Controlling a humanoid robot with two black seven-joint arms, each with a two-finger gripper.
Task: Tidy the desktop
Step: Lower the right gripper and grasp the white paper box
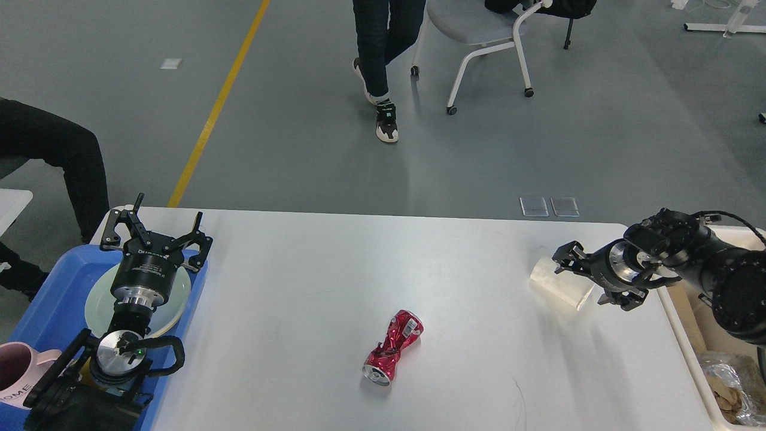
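The white desktop (383, 269) fills the lower half of the head view. A crushed red can (392, 347) lies on its side near the middle front. A cream-white folded paper (553, 281) lies at the right. My right gripper (589, 278) comes in from the right, jaws spread wide at the paper's right end; I cannot tell if it touches the paper. My left gripper (164, 224) is open and empty above the pale green plate (176, 299) on the blue tray (54, 293) at the left edge.
A pink mug (15, 371) stands on the tray at the front left. A beige open bin (688, 335) with crumpled wrapping (727, 377) sits off the right edge. A person's legs (380, 60) and a chair (479, 36) are on the floor beyond the table.
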